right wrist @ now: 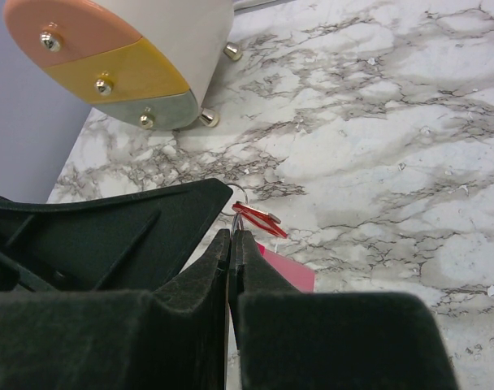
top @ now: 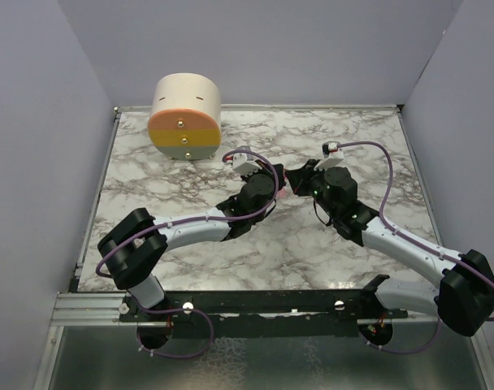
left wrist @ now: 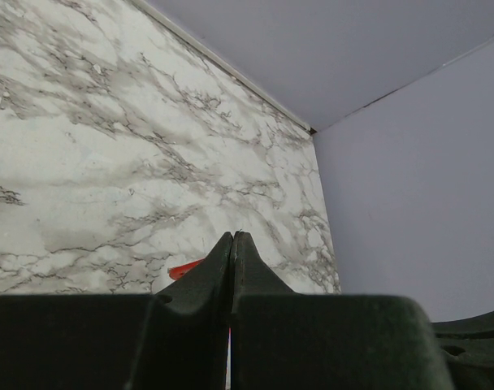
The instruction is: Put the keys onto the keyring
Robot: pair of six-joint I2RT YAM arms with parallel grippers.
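Claws are both pressed together: we find the left claw (left wrist: 232,237) and right claw (right wrist: 232,236) nearly tip to tip at the centre of the top view, above the marble tabletop (right wrist: 393,122). In the right wrist view the keyring (right wrist: 289,272) sits at the right claw's tips, lower centre, pink strip trailing lower right, the red keys (right wrist: 260,218) against its ring; whether either claw grips it we cannot tell.
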